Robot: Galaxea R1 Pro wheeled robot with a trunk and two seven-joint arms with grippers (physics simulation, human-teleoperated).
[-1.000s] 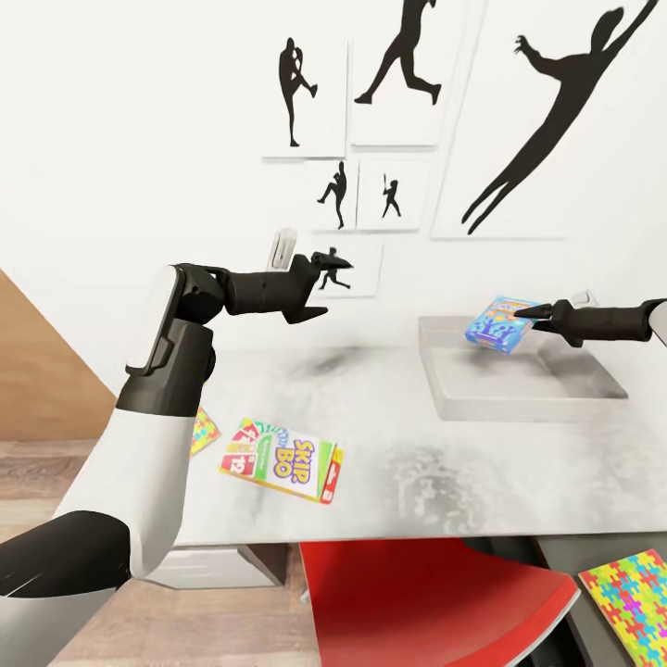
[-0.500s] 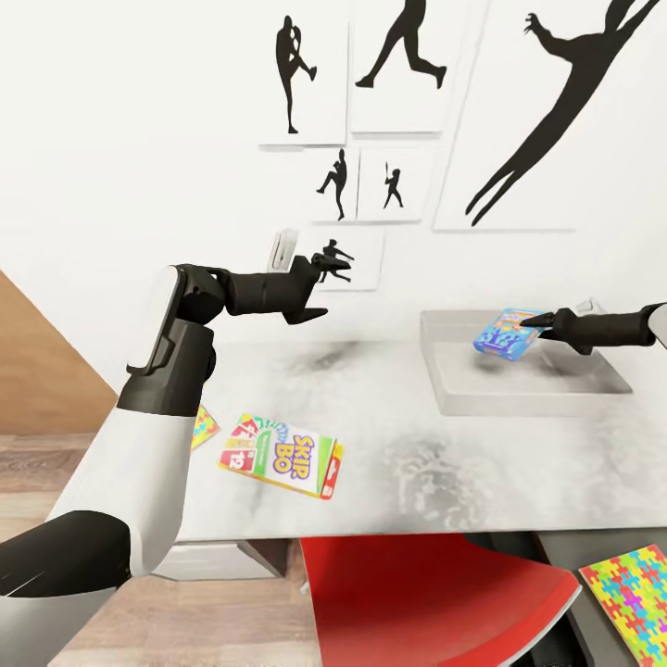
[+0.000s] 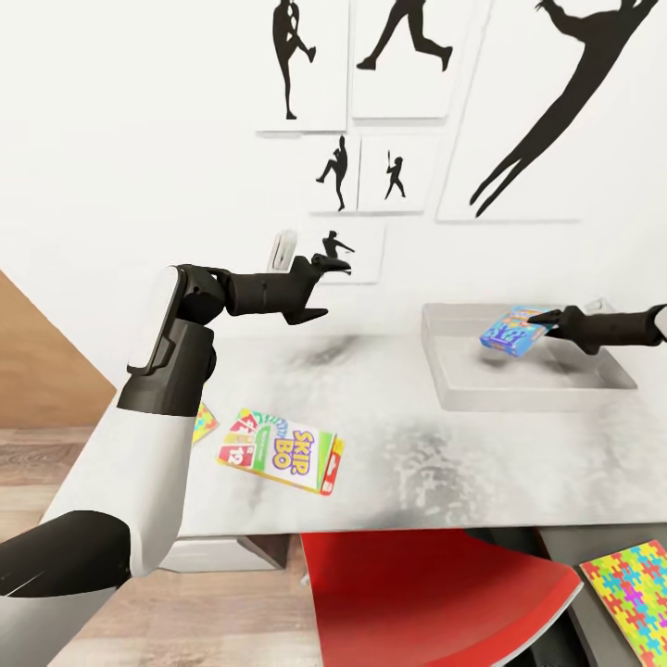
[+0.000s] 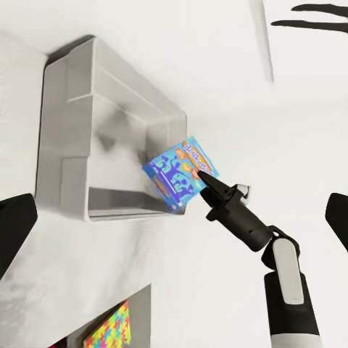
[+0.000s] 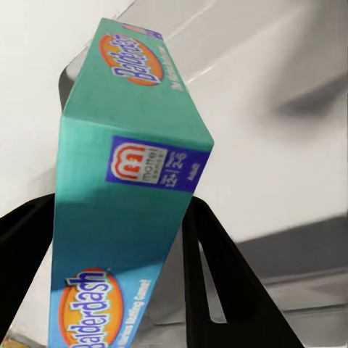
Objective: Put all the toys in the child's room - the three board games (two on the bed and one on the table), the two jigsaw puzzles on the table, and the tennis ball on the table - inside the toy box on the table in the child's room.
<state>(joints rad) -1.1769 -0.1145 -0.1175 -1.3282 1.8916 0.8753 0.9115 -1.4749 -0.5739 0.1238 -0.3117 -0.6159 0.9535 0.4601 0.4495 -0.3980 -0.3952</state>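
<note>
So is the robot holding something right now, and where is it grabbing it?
Yes. The right gripper pinches the blue board game by one edge, holding it over the toy box. The left gripper holds nothing.

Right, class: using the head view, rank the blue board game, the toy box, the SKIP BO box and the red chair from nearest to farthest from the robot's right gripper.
1. Blue board game: clamped in the right gripper, above the bin.
2. Toy box: directly below the gripper, on the table's right.
3. SKIP BO box: flat on the table, far to the left.
4. Red chair: below the table's front edge.

head high over table [image 3: 445,463], wrists nearer (sharing toy box [image 3: 463,394])
</note>
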